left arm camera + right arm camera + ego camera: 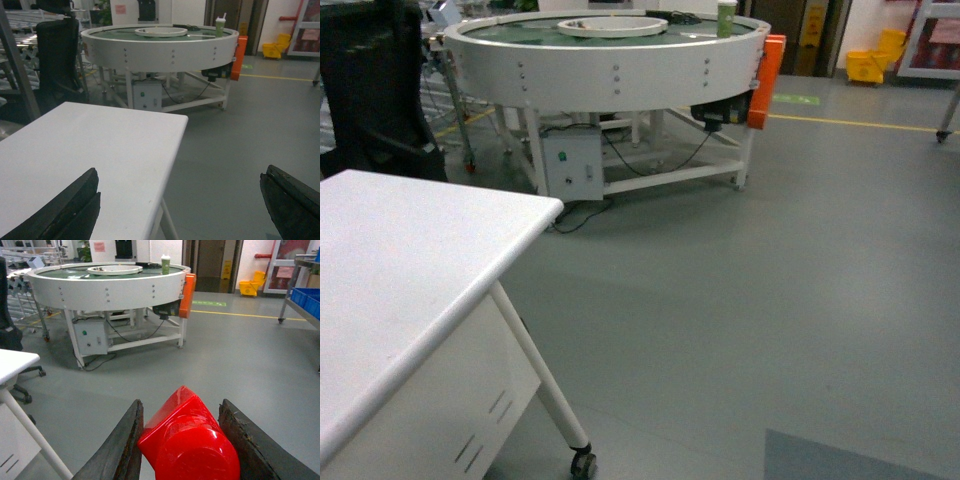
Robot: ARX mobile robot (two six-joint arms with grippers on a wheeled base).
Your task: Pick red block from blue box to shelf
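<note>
A: Starting on the left, what is the left gripper (180, 205) doing?

B: It is hanging above the edge of the white surface (95, 150) with its jaws standing wide apart and nothing between them (the round conveyor table (160, 45) is sitting well beyond it, across the grey floor (250, 125)).

A: And on the right?

B: The right gripper (182, 440) is clamping the red block (187, 440), one dark finger pressing on each side. The block is sitting squarely between the fingers, tilted a little, with its rounded stud facing the camera.

A: So the step in hand is the carry?

B: I am judging so. A shelf with blue boxes is showing at the right edge of the right wrist view, so the base is probably needing to turn toward the shelf.

A: How to do it well?

B: By keeping the clamp firm, since glossy plastic is likely slipping easily, and holding the arm low and steady while the base is rolling. The right arm is also wanting clearance from the surface corner (30, 360) on its left, with no releasing until a flat tier is lying directly underneath
</note>
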